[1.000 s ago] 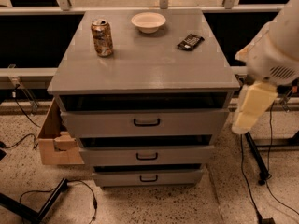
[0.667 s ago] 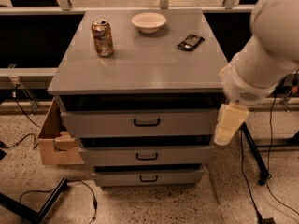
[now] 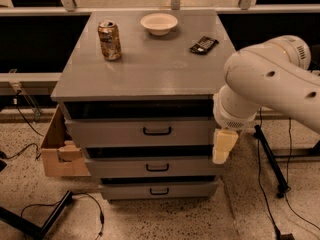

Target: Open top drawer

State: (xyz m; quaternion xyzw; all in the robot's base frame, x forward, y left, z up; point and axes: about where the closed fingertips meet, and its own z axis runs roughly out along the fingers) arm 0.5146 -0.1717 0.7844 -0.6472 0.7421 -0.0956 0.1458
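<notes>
Jaw state: cannot tell. Gripper (image 3: 221, 148) now below counter's (image 3: 150, 76) front right corner, swung in from right, just beside top drawer (image 3: 110, 133); handle (image 3: 157, 131) untouched, pull not begun. Farther: drink can (image 3: 109, 40) back left, dark wrapper (image 3: 204, 44) back right, bowl (image 3: 159, 23) at back edge. No print readable.

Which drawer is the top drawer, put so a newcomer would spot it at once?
Find the grey cabinet carrying a can and a bowl. The top drawer is the uppermost front just under its tabletop, with a black loop handle at centre. It is wider and taller than the two drawers below, and the gripper hangs beside its lower right corner.
</notes>
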